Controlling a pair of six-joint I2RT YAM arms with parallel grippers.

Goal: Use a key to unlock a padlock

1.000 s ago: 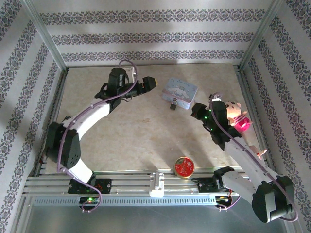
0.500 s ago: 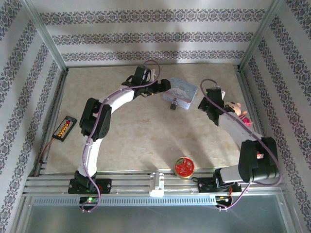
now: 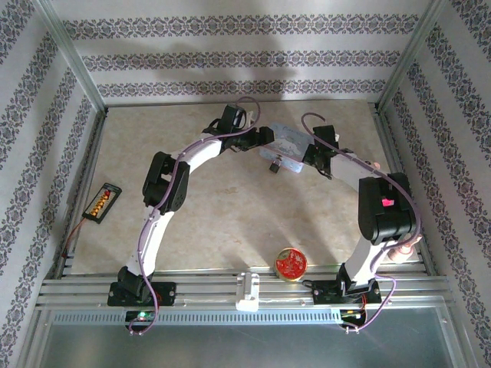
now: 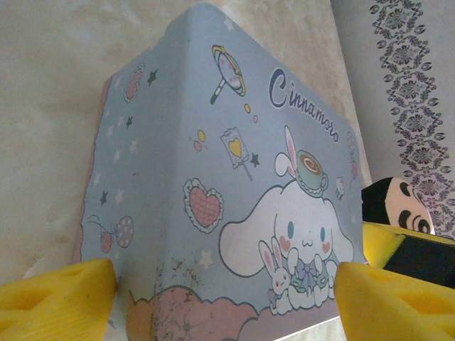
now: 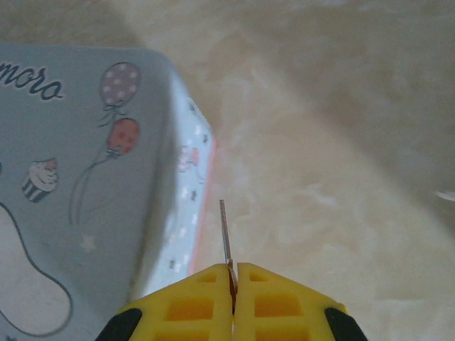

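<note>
**Left arm.** The left gripper [image 3: 268,136] is at the far centre of the beige marbled tabletop [image 3: 215,207]. It sits at the left end of a pastel blue rectangular tin [image 3: 293,138] printed with a white cartoon character. In the left wrist view, the left gripper [image 4: 224,305] has its yellow foam fingers [image 4: 57,298] released and spread wide. One finger is on each side of the tin [image 4: 213,177]. Whether the fingers touch the tin walls cannot be told.

**Right arm.** The right gripper [image 3: 308,153] is at the right end of the same tin. In the right wrist view, the right gripper [image 5: 233,270] has its yellow fingers [image 5: 277,302] clenched together on a thin greyish metal key [image 5: 224,227]. The key blade projects straight out from between the fingertips. It lies just beside the pink-edged corner of the tin [image 5: 85,177], without touching it.

**Padlock.** The small dark-bodied padlock with a thin silvery shackle [image 3: 272,163] is against the near side of the tin, between the two grippers. It is too small to tell whether the shackle is latched.

**Other items.**
- A round red-and-gold tin [image 3: 291,262] stands at the near edge of the tabletop, right of centre, well apart from the padlock.
- A black oblong tray holding orange pieces [image 3: 102,202] lies at the left edge.
</note>
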